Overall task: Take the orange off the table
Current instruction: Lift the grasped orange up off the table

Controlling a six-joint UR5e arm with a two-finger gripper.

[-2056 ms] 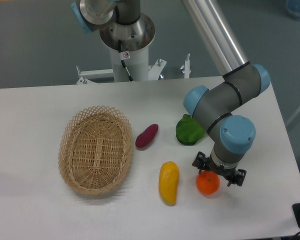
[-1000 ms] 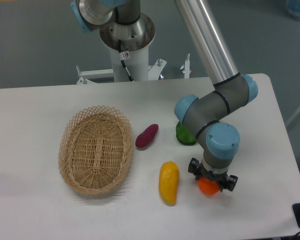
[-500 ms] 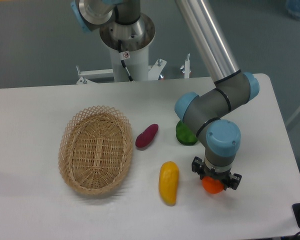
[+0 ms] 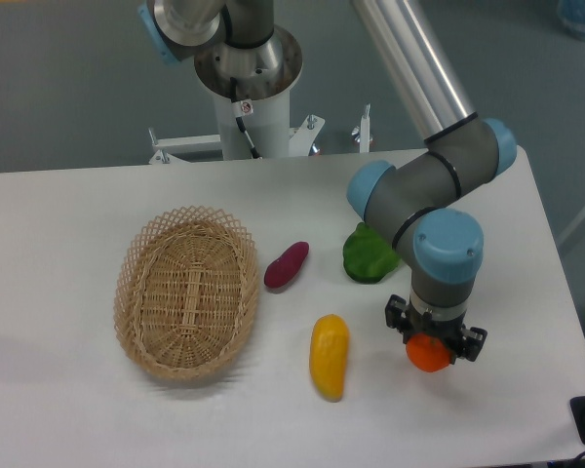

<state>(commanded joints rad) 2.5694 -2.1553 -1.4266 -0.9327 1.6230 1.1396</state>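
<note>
1. The claw (image 4: 436, 344) is clamped on the orange (image 4: 428, 354), one finger on each side of it.
2. The orange sits near the right front of the white desk (image 4: 68, 409); whether it touches the surface is hard to tell.
3. A yellow fruit (image 4: 330, 356) lies left of it, a wicker basket (image 4: 187, 291) farther left.

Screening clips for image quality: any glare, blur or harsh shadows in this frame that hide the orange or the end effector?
Fixed camera: even, soft lighting and sharp focus; only faint shadows on the table. A mild sheen streaks the arm's metal tube. The orange shows clearly, though the end effector covers its top.
</note>
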